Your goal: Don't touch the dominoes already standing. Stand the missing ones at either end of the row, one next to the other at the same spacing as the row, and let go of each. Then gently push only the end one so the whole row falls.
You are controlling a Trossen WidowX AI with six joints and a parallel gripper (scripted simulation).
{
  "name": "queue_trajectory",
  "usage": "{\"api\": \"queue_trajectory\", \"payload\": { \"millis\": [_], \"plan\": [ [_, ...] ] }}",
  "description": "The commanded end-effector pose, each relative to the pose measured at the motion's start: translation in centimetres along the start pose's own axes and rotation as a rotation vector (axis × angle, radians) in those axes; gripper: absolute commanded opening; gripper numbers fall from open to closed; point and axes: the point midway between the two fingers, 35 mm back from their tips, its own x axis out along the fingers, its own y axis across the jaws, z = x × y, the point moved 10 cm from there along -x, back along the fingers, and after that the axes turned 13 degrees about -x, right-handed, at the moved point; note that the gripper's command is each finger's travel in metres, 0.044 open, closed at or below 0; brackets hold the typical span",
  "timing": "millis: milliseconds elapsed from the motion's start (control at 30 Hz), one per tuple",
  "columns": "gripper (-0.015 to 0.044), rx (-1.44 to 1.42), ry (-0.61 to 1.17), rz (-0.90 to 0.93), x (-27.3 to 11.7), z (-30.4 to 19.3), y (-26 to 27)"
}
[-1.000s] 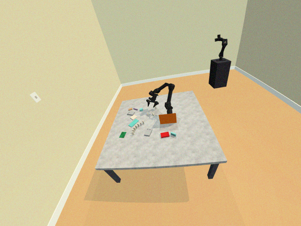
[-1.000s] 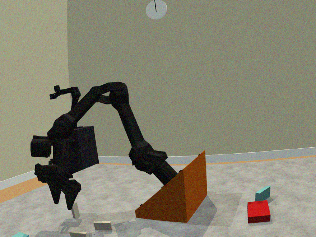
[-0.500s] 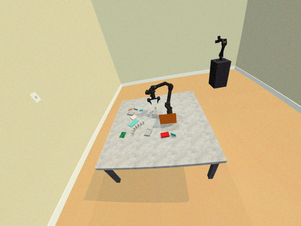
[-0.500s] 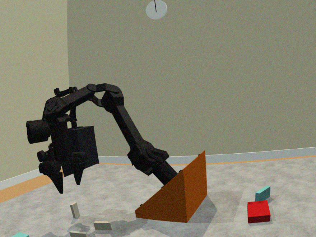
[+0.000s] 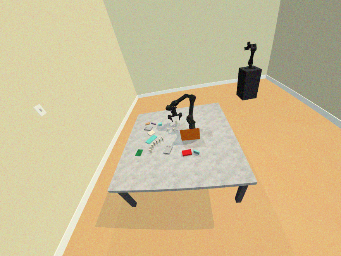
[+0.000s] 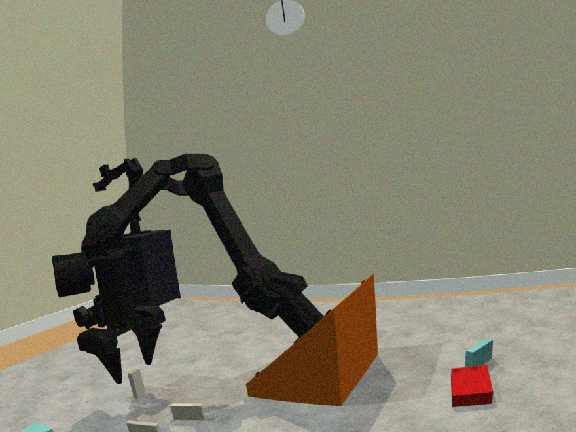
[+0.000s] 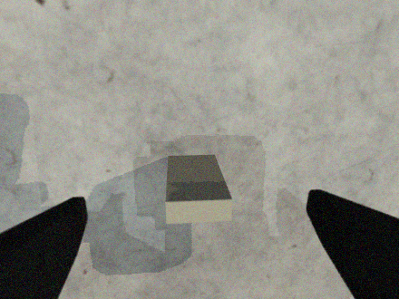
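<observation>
My claw [image 5: 175, 120] [image 6: 135, 373] [image 7: 199, 203] is wide and holds nothing; in the wrist view, the upright domino [image 5: 176, 122] [image 6: 136, 383] [image 7: 199, 211] sits low-middle, between the tips. It looks like I must go down.

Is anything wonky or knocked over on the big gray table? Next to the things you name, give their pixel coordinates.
Nothing looks spilled or broken. Near the gripper [image 5: 175, 120] [image 6: 135, 373] [image 7: 199, 203], one domino [image 5: 176, 122] [image 6: 136, 383] [image 7: 199, 211] stands upright, but two other dominoes lie on their long edges, apart from the curved row. That looks a bit odd, though they may just be waiting to be stood up.
</observation>
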Motion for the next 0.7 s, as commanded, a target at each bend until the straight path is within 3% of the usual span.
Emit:
{"api": "queue_trajectory", "payload": {
  "millis": [0, 400, 667],
  "plan": [
    [0.044, -0.004, -0.001, 0.009, 0.6, -0.1, 0.0],
    [0.044, -0.004, -0.001, 0.008, 2.1, -0.1, 0.0],
    [0.023, -0.004, -0.001, 0.008, 2.1, -0.1, 0.0]
  ]
}}
